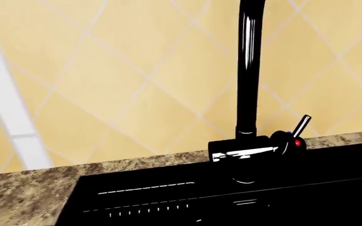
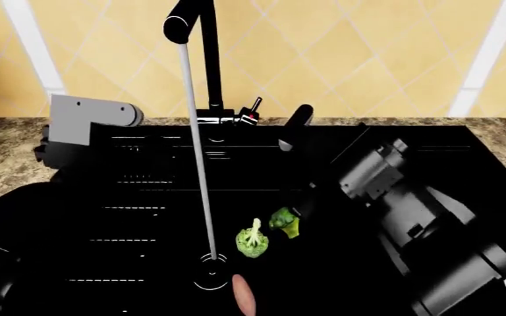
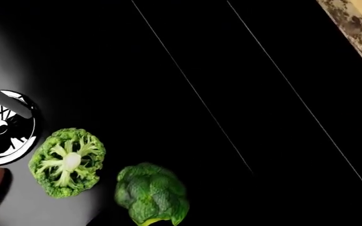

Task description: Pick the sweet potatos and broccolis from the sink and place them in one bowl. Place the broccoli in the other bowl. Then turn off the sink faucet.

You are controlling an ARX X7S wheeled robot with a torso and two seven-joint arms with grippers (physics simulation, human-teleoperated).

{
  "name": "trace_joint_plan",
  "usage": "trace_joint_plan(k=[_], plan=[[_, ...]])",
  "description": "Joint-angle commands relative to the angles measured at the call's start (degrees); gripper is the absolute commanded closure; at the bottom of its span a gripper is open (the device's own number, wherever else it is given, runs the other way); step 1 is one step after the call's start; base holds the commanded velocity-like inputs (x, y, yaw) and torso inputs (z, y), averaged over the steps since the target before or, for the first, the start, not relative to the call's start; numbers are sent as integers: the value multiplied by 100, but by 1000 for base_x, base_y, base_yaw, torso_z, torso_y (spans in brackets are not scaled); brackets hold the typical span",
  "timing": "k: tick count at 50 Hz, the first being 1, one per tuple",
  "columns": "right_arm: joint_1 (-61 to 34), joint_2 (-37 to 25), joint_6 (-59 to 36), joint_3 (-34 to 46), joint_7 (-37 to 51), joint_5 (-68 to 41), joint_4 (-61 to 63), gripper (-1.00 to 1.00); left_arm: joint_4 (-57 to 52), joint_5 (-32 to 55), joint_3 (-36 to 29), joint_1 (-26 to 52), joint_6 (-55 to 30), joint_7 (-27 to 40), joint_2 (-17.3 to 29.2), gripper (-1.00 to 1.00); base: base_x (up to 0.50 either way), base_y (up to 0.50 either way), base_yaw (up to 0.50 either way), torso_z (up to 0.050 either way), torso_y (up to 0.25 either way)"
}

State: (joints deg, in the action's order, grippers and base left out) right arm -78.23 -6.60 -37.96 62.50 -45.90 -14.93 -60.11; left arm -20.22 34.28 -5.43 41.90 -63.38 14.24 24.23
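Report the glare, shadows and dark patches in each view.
Left wrist view: bright streaks of glare run down the faucet neck and across its base. Head view: the sink is nearly pure black, swallowing the right gripper's outline. Right wrist view: a pale lit patch surrounds the drain; both broccoli heads stay sharp.

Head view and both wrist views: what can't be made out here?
- Sweet potato: cut off by the head view's bottom edge.
- Right tool: black against the black sink in the head view; open or shut unclear.
- Left tool: at the head view's upper left; open or shut unclear.
- Bowls: in no view.
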Motion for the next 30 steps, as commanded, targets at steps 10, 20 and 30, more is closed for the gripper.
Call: trace_joint_plan(k=[10, 20, 30], plan=[[-68, 609, 1006, 370, -489, 321, -1469, -100, -624, 254, 267, -151, -53, -69, 274, -100, 0, 0, 0, 0, 0], [-71, 606, 1068, 320, -553, 349, -1459, -100, -830, 0, 117, -270, 254, -24, 409, -100, 0, 0, 0, 0, -22], [-73, 617, 1015, 339, -754, 407, -1462, -100, -876, -17, 27, -215, 165, 147, 278, -100, 0, 0, 0, 0, -101]])
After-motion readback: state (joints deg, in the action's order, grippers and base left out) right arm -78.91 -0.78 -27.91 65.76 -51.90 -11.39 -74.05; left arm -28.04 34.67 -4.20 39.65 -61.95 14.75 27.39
